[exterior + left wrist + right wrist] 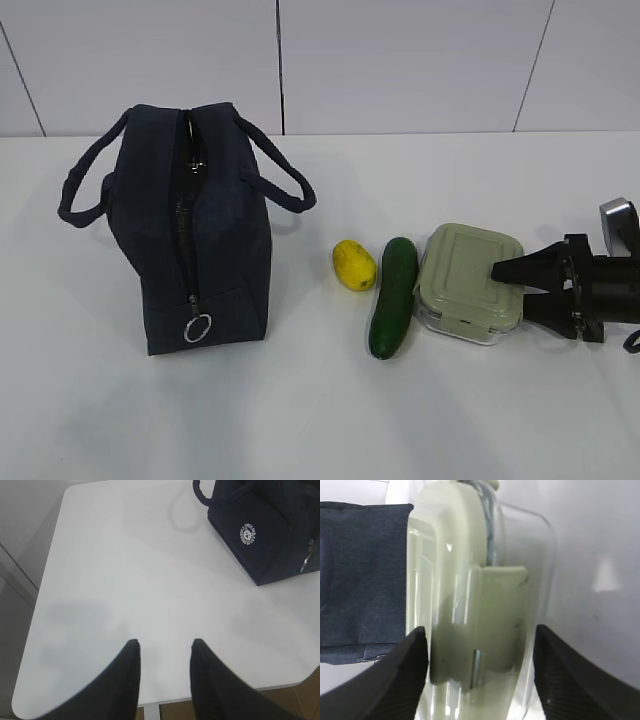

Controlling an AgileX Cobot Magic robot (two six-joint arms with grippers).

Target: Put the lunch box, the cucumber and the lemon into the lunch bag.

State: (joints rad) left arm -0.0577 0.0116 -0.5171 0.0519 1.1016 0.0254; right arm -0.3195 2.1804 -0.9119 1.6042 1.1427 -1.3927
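Nothing is sitting in the lunch bag (200, 230) yet; the right end effector (508, 285) is straddling the lunch box (468, 280), jaws wide, while the left end effector (162, 655) is hanging half-open, empty; lemon (354, 264) and cucumber (393, 297) are waiting on the surface (300, 420).

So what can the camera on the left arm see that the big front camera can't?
Only the left wrist view shows the left end effector, open over bare table, and the bag's white logo. Only the exterior view shows the lemon, cucumber, lunch box and right end effector. Both show the lunch bag.
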